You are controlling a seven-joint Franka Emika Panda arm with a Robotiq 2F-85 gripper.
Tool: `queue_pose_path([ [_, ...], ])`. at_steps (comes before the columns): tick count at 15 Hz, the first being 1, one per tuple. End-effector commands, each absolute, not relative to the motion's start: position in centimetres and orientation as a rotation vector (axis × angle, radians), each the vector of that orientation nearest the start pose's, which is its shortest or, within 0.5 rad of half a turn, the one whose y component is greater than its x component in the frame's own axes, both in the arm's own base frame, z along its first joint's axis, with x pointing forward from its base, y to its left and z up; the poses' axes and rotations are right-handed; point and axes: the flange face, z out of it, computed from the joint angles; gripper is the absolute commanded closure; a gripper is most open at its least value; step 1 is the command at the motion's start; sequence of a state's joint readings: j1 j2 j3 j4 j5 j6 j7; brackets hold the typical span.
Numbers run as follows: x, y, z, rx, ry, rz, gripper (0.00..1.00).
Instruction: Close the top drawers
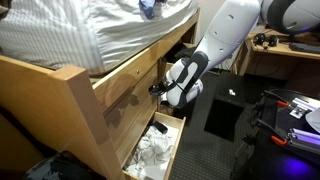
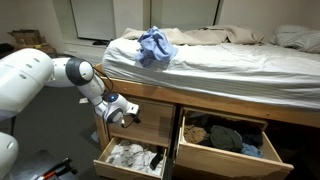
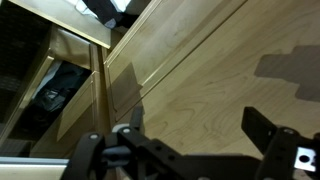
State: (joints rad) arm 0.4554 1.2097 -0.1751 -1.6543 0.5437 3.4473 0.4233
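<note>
Wooden drawers sit under a bed. My gripper [image 2: 118, 112] is at the front of the top drawer [image 1: 130, 88] on the headless end [image 2: 148, 126], which also shows in an exterior view. This drawer looks pushed in or nearly so. In the wrist view the gripper [image 3: 195, 128] is open and empty, its fingers spread close against the pale wood front [image 3: 200, 60]. The neighbouring drawer [image 2: 226, 164] stands pulled out with dark clothes in it. The lower drawer [image 2: 127, 172] below my gripper is pulled out with white clothes, and it also shows in an exterior view [image 1: 172, 140].
The bed [image 2: 230, 60] has a striped sheet and a blue cloth [image 2: 154, 44] on top. A wooden bedpost [image 1: 80, 110] stands at the frame's corner. A black box [image 1: 228, 108] lies on the dark floor and equipment on a black table beside the arm.
</note>
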Motion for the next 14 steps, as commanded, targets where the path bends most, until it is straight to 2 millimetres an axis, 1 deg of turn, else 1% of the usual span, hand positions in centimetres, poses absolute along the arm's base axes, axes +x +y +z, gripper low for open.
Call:
queue_pose_path([
  [1,61.9,9.8,1.9,-2.865,0.919,-0.969,0.0],
  [2,61.5,7.5,3.4,-2.871,0.987,-1.008,0.0],
  [3,61.2,5.3,4.6,-2.894,1.05,-1.029,0.0],
  [4,60.5,3.1,6.3,-2.916,1.111,-1.059,0.0],
  [6,59.2,-0.6,9.5,-2.954,1.245,-1.09,0.0],
  [8,57.7,-3.3,11.8,-3.019,1.357,-1.007,0.0],
  [10,56.0,-4.7,13.5,-3.091,1.423,-0.827,0.0],
  [11,55.2,-4.9,14.5,-3.107,1.44,-0.718,0.0],
  [12,55.0,-4.7,15.4,-3.092,1.413,-0.628,0.0],
  [13,57.0,-5.1,13.6,-3.111,1.404,-0.815,0.0],
  [14,56.8,-4.9,14.1,-3.112,1.404,-0.794,0.0],
])
